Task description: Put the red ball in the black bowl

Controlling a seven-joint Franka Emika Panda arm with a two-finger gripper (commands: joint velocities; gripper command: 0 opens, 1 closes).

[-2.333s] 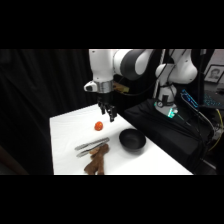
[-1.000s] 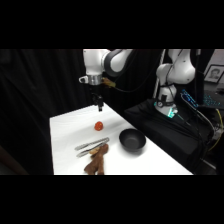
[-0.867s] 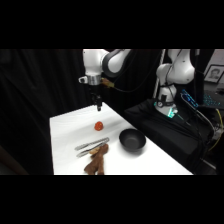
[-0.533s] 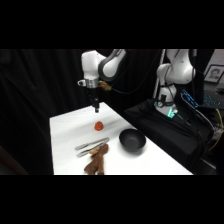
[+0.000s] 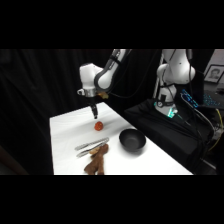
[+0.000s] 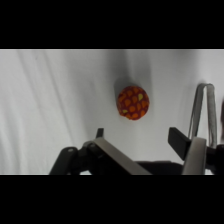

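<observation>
Red against the white counter (image 5: 65,135), the ball (image 5: 98,126) lies free in the side view, toward the counter's far edge, with the claw (image 5: 94,116) hanging just above and slightly behind it, not touching. That placing reads as a line-up for a straight descent onto the ball. The bowl (image 5: 132,139) sits well apart, nearer the counter's right edge, open side up and ready to receive. Tongs (image 5: 91,146) and a brown plush toy (image 5: 97,161) lie toward the near edge, out of the likely path from ball to bowl. From this view the claw's spread cannot be read.

Looking down past the claw (image 6: 135,137), the wrist view settles it: the two fingers (image 6: 179,140) stand wide apart with nothing between them, and the ball (image 6: 133,102) lies just beyond the gap, roughly centred, so a small advance looks needed before closing. Tongs (image 6: 204,112) show at the right. Bowl and toy are out of this view.
</observation>
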